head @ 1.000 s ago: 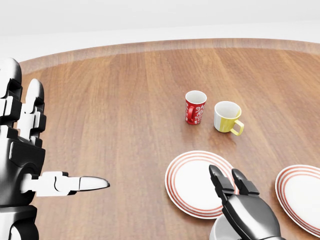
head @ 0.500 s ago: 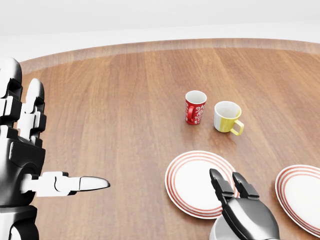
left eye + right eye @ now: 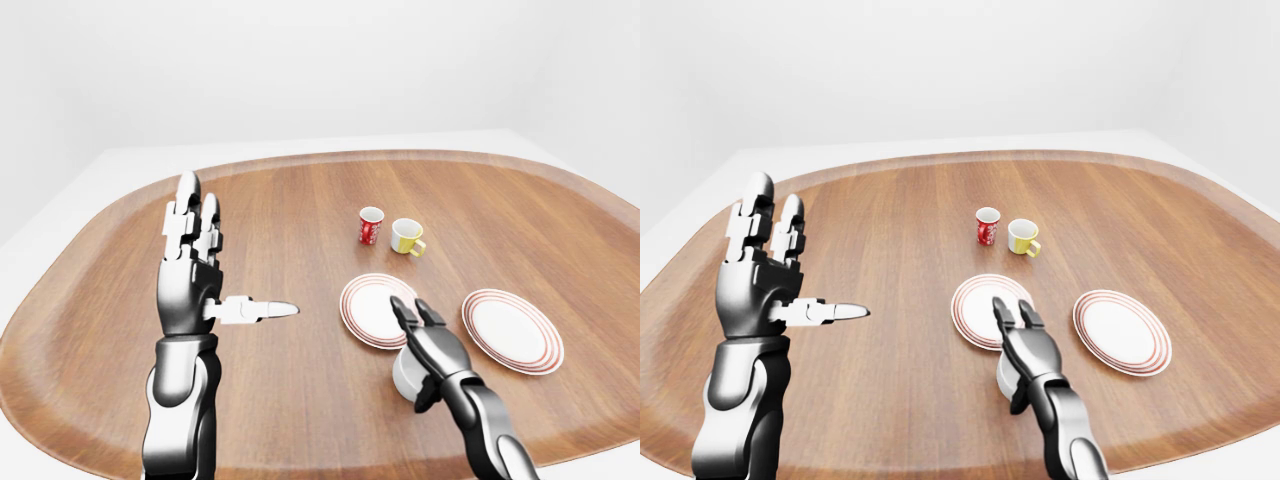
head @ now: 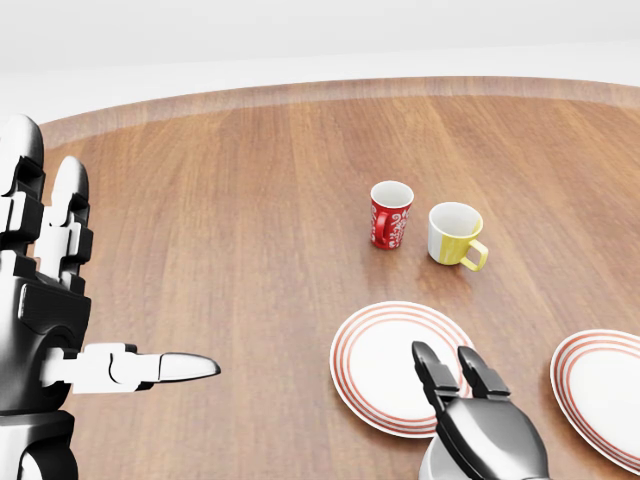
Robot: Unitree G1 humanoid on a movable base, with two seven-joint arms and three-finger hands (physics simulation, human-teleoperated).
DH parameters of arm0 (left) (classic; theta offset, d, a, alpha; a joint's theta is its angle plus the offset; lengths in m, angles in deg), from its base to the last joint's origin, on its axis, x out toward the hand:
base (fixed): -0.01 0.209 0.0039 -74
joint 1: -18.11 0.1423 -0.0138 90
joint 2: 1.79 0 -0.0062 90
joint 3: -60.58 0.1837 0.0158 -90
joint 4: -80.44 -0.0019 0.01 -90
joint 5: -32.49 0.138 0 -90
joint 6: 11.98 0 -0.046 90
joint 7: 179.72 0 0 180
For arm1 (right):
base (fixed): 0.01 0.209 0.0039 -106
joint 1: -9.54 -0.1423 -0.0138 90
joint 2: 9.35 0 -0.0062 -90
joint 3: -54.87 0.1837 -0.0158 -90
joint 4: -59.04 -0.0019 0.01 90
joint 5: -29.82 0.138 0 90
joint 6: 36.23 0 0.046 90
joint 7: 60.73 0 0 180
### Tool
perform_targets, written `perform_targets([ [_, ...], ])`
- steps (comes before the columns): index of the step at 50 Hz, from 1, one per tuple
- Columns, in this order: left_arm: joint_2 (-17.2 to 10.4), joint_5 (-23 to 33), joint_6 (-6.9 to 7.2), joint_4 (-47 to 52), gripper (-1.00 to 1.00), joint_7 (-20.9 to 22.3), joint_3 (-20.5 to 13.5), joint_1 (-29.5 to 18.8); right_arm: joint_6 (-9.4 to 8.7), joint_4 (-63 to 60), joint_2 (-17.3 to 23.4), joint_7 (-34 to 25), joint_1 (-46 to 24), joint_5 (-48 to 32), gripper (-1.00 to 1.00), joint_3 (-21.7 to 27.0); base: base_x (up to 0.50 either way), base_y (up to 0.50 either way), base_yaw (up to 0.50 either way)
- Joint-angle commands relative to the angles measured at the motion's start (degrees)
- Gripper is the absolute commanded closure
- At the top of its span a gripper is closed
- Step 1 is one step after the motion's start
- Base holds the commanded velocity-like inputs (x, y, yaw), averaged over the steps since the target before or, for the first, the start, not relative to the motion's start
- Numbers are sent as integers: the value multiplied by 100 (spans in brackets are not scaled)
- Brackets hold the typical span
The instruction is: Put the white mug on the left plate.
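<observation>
The white mug (image 3: 408, 372), likely light, rigid, slick and breakable, sits on the surface just near of the left plate (image 3: 366, 312), under the right hand (image 3: 430, 345), whose fingers don't yet wrap its body, the best hold.

You're in a bare simulated tabletop scene, not a furnished room: plain white walls and floor all around one big rounded wooden table (image 3: 300, 210). Only crockery sits on it, dining-style: two red-rimmed plates (image 3: 377, 309) (image 3: 512, 330) toward the table's right side, with a red patterned mug (image 3: 371, 226) and a yellow mug (image 3: 406, 237) just above them.
</observation>
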Motion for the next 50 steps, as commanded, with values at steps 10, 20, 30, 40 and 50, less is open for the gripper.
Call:
perform_targets([
  [10, 0, -1, 0, 15, -99, 2, -3, 4, 0, 539, 58, 325, -126, -167, -100, -153, 0, 0, 0],
  [20, 2, -2, 0, 9, -99, 2, 2, -2, 0, 1044, 124, 662, -186, -325, -100, -259, 0, 0, 0],
  [30, 4, 3, 0, -20, -99, 6, 9, 6, 0, 1002, 150, 620, -168, -322, -100, -260, 0, 0, 0],
  [40, -1, -7, 0, -34, -99, 7, -2, -7, 0, 793, 124, 419, -94, -128, 100, -227, 0, 0, 0],
  [50, -15, -18, 0, -76, -99, 10, -25, -40, 0, -510, -131, -905, 225, 1080, 100, -287, 0, 0, 0],
])
